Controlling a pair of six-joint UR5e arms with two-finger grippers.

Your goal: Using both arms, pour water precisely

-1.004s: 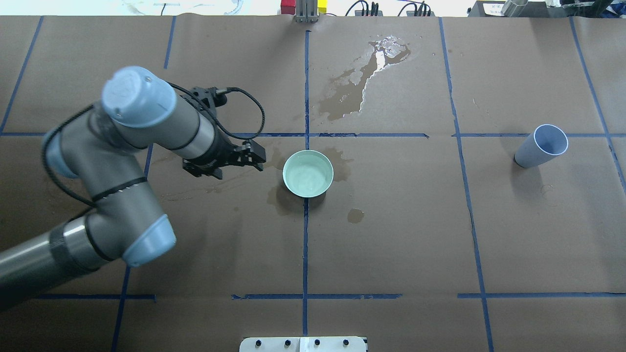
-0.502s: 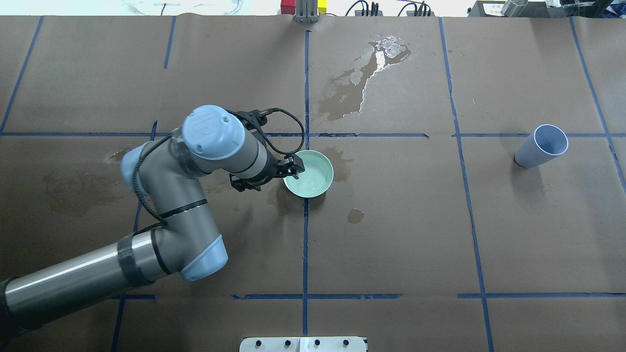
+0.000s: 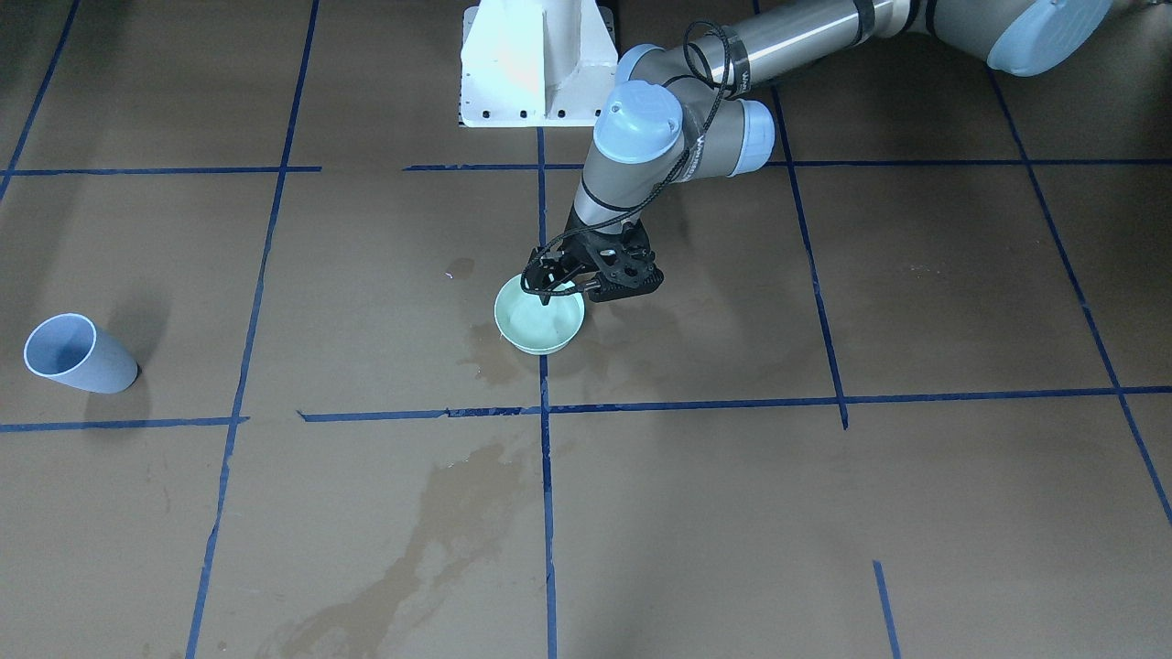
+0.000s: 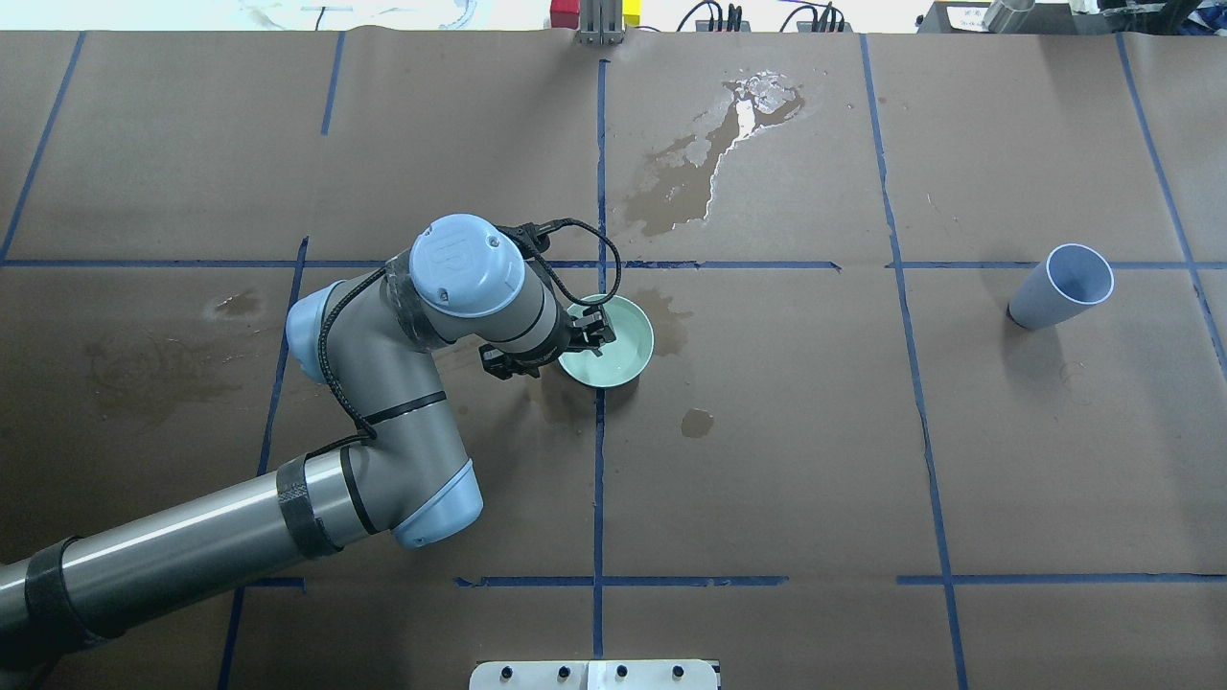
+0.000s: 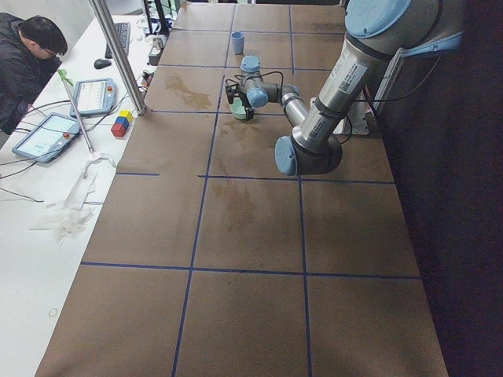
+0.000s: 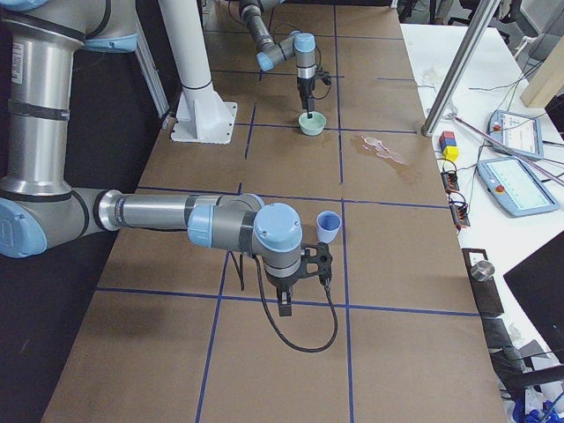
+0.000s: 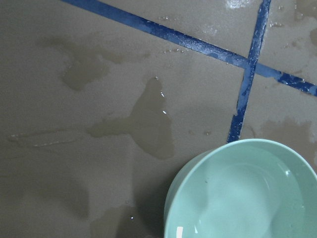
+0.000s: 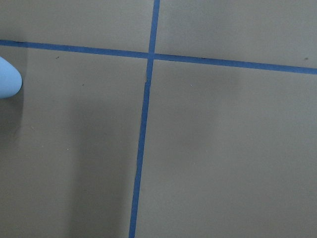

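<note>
Your left end effector sits on the bowl's left rim; it does not grip it yet. The cup is nearer your right arm.

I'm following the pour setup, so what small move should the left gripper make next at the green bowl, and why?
Probably shut the left gripper on the green bowl. Its jaws look open, straddling the rim on the robot's side, and the bowl holds water, so a firm hold should come before any lift.
</note>
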